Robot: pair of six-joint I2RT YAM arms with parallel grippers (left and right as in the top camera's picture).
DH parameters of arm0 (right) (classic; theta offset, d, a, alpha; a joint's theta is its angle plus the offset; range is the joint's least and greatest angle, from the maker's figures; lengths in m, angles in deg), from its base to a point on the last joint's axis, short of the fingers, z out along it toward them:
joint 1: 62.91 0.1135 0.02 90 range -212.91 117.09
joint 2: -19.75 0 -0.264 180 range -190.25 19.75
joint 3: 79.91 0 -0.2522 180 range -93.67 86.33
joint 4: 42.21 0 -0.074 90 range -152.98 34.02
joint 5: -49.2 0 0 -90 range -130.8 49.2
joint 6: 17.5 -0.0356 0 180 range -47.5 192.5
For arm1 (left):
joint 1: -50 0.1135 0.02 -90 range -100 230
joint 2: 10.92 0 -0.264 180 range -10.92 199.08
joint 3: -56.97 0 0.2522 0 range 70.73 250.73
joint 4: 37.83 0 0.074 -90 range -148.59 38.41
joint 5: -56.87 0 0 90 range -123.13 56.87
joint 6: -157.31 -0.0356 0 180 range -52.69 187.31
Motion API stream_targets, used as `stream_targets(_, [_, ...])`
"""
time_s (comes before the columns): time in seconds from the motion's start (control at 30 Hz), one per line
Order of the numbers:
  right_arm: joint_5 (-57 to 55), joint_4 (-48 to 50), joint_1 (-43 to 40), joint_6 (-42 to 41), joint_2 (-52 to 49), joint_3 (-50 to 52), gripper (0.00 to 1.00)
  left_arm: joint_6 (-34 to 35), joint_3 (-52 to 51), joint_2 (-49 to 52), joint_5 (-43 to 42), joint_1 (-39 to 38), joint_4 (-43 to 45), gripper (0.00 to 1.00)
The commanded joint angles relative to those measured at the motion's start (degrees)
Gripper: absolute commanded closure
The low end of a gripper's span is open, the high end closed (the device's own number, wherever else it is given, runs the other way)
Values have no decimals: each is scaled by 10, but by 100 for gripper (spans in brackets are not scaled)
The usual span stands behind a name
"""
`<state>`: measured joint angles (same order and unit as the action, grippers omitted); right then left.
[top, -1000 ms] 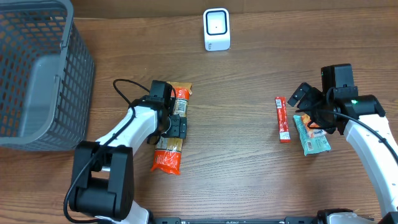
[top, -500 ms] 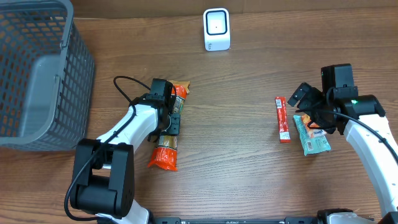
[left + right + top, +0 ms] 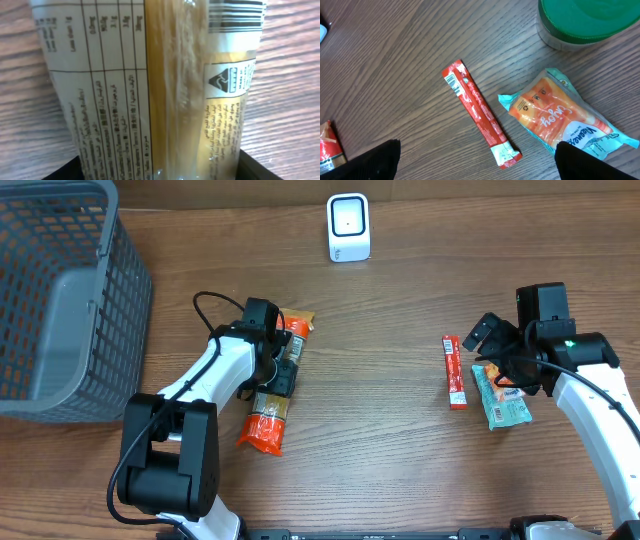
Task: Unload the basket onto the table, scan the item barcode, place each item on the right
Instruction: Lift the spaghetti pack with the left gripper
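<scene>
A long clear packet of spaghetti with orange ends lies on the wooden table left of centre. My left gripper sits over its middle, jaws pressed on both of its sides. In the left wrist view the packet fills the gap between the fingers of the left gripper, with a barcode at its top right. The white scanner stands at the back centre. My right gripper hangs open above the table at the right, holding nothing; the right wrist view shows the right gripper spread wide.
A grey mesh basket fills the far left. A red stick packet and an orange-and-teal snack bag lie under the right arm. A green-lidded jar stands beside them.
The left gripper has narrowed onto the spaghetti packet and swung it, the lower orange end shifting left and the top end tilting right. The right arm has not moved.
</scene>
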<state>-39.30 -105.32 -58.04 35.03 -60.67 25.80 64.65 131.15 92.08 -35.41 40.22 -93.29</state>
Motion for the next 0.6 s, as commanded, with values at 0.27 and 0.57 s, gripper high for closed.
stream_targets(0.27, [-2,2,-1,2,2,-6,0,-111,23,4,-110,-46,-14,31])
stream_targets(0.57, [-2,1,-1,2,1,-6,0,-111,68,-2,-79,-46,-47,15])
